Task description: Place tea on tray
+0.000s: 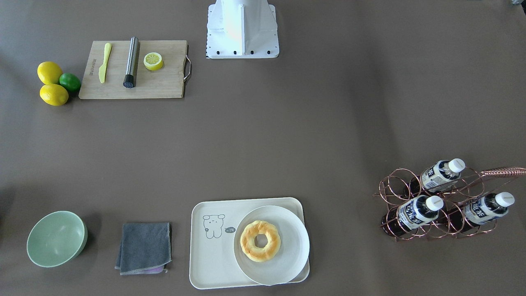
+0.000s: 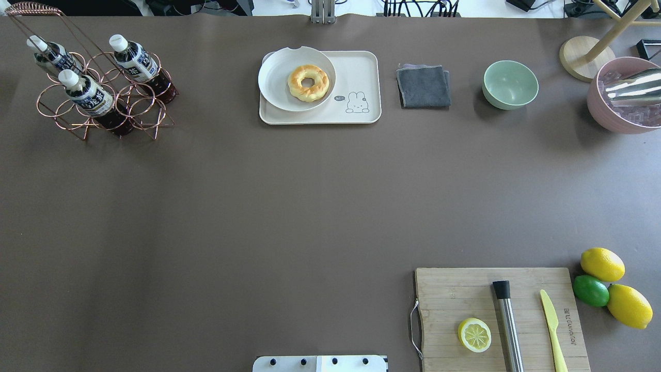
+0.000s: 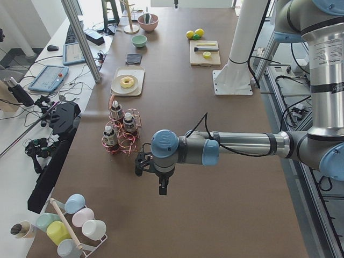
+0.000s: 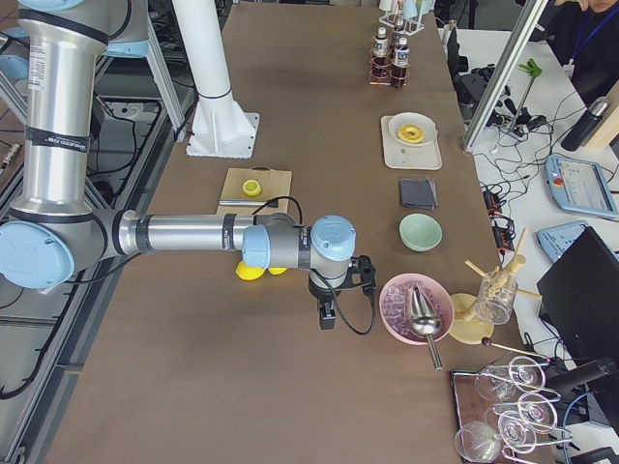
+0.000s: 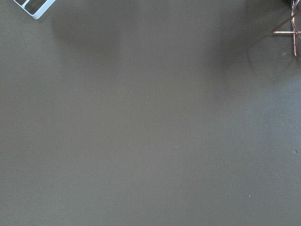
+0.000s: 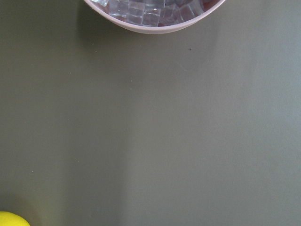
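Sitting in wire rack (image 3: 119,147), tea (image 3: 129,123) near L gripper (image 3: 163,188), apart

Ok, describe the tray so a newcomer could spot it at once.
Follow the brown table to its edge farthest from the robot. The tray lies between the copper bottle rack and the grey cloth. It alone is cream, rectangular, with a cartoon outline.

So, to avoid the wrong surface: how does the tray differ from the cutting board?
The tray is cream and rimmed; the cutting board is flat bare wood. The tray holds a plate and doughnut; the cutting board a lemon half, knife and metal rod. Both are rectangular.
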`<state>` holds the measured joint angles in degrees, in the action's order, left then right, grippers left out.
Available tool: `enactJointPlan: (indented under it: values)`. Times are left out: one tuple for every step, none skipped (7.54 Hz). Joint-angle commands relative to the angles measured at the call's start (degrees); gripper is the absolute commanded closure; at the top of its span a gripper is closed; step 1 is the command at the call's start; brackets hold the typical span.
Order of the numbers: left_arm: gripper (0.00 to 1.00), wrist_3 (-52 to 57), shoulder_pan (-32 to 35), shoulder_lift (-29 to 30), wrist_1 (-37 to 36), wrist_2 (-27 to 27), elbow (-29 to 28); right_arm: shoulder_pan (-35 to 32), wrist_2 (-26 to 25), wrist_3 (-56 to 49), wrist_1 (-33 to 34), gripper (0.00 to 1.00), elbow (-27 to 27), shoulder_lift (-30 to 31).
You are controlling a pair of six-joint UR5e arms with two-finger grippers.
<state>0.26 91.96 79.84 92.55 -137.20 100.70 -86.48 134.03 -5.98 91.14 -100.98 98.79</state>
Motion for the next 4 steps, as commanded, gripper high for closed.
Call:
enactJointPlan:
  values:
    - [0.01,0.1,0.0,-0.5,0.0,0.0,1.1,0.0,0.2,0.0,0.0,0.00,0.0,0.0]
    - [0.01,0.1,0.0,-1.2,0.0,0.0,1.9,0.0,0.3,0.0,0.0,0.00,-0.2,0.0]
    - [0.01,-0.1,0.0,-1.3,0.1,-0.1,2.0,0.0,0.4,0.0,0.0,0.00,-0.3,0.1]
    - [0.01,-0.2,0.0,-1.1,0.1,0.0,1.8,0.0,0.4,0.0,0.0,0.00,-0.3,0.2]
